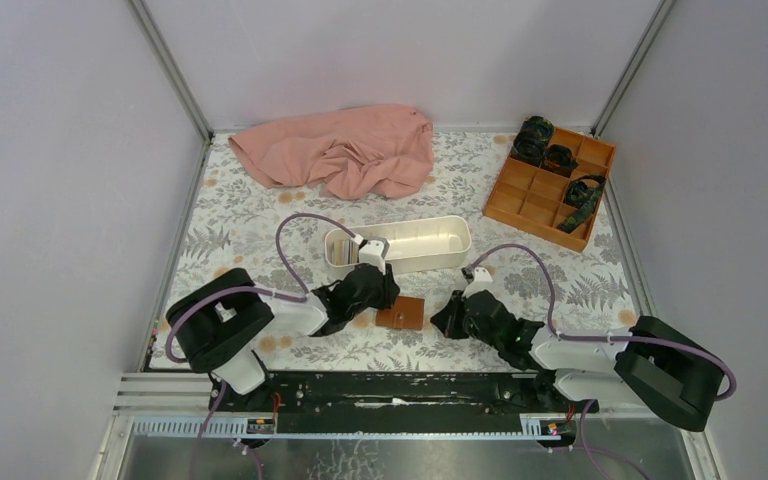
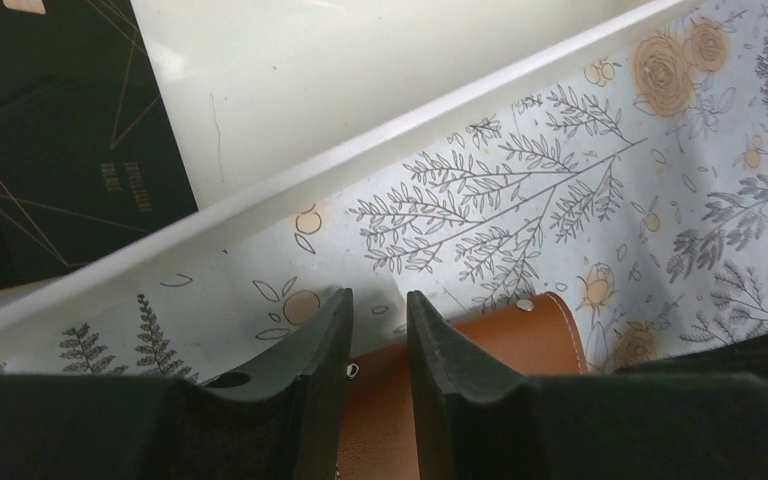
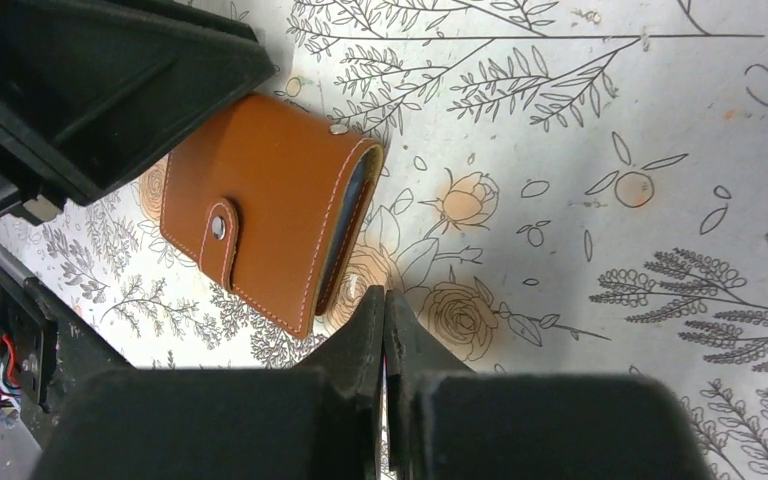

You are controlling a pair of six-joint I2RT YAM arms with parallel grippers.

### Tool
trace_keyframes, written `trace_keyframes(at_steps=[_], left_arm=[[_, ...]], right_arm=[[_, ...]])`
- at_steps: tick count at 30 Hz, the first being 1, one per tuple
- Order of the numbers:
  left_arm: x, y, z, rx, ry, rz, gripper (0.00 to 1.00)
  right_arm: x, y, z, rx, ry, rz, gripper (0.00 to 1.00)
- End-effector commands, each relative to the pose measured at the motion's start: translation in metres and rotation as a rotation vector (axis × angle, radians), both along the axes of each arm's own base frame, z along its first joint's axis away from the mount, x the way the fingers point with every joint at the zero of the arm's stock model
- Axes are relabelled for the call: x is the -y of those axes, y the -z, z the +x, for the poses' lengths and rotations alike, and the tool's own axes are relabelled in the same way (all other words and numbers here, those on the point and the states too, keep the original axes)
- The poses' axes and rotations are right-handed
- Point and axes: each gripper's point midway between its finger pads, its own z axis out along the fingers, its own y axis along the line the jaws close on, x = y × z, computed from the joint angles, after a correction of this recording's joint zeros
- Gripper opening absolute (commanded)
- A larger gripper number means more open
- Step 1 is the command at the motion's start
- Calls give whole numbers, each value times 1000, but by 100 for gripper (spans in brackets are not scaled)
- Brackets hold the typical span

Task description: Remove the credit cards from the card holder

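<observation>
The holder, tan leather with pale stitching, lies folded and snapped on the table, near the tray. A black card is seen in the tray. The left gripper is narrowly parted over the holder's edge, gripping nothing. The right gripper is pressed together, empty, just right of the holder.

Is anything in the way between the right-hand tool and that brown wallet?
Nothing visible: only bare flowered tablecloth separates the right tool from the card holder. The left tool is at its opposite side.
</observation>
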Motion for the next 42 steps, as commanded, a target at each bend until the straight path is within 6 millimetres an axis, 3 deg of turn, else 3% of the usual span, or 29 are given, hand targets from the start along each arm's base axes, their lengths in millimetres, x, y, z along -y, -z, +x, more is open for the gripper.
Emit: trace_keyframes(at_steps=[1,8,15,23,28,31,35,38,42], left_arm=[[-9,18,-22,-80,25,-6,34],[-11,23,-33,-111,33,-27,33],[-13,23,-42,-122,37,-35,33],[-15,15,-50,-122,39,-58,33],[-22,9,-42,-86,6,-20,33],[-21,7,-38,-74,5,-6,33],[-16,5,-32,-62,7,2,35],[-10,4,-27,-55,12,8,36],[-3,6,-19,-51,16,21,37]], right_arm=[[-9,-11,9,26,-38,19,0],[-32,-10,18,14,-80,37,0],[-51,-20,45,37,-108,41,0],[-58,-35,85,68,-110,32,0],[-50,-63,88,143,-94,36,0],[-35,-72,78,161,-86,10,0],[-21,-75,48,140,-114,66,0],[-15,-63,16,98,-137,101,0],[-23,-48,-24,73,-185,64,0]])
